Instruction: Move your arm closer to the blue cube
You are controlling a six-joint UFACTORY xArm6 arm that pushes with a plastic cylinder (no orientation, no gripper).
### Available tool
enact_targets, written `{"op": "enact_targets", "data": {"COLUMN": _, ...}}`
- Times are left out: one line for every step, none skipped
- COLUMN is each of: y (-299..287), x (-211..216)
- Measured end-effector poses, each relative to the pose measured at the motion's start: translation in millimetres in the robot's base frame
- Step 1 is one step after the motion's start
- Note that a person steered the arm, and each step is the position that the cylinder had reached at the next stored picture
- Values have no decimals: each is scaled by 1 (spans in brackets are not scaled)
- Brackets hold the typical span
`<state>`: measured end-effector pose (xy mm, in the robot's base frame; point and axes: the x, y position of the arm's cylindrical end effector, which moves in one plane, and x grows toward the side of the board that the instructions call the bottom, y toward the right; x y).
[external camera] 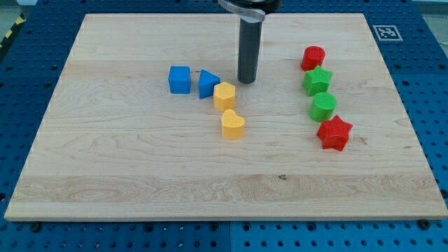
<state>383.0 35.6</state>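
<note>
One blue cube (180, 80) sits square-on, left of my tip (246, 81).

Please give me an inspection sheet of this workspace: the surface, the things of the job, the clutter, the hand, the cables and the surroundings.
Surface: wooden board, flat, lying on a blue perforated table.
Job's things: blue cube, at the view's left of my tip, with the blue triangular block between them.
Clutter: yellow hexagonal block and yellow heart below the tip; at the view's right a column of red block, green star, green round block, red star.
Hand: none; a dark rod only, touching no block.
Cables: nothing seen.
Surroundings: printed marker tag at the view's top right.
</note>
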Motion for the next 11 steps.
{"op": "enact_targets", "data": {"y": -10, "x": -2}}
{"op": "enact_targets", "data": {"y": -32, "x": -38}}
{"op": "enact_targets", "data": {"y": -97, "x": -55}}
{"op": "enact_targets", "data": {"y": -188, "x": -55}}
{"op": "enact_targets", "data": {"y": -250, "x": -34}}
{"op": "enact_targets", "data": {"y": -247, "x": 21}}
{"op": "enact_targets", "data": {"y": -227, "x": 30}}
{"op": "enact_targets", "data": {"y": -205, "x": 27}}
{"op": "enact_targets", "data": {"y": -171, "x": 25}}
{"op": "enact_targets", "data": {"y": -162, "x": 20}}
{"op": "enact_targets", "data": {"y": -157, "x": 4}}
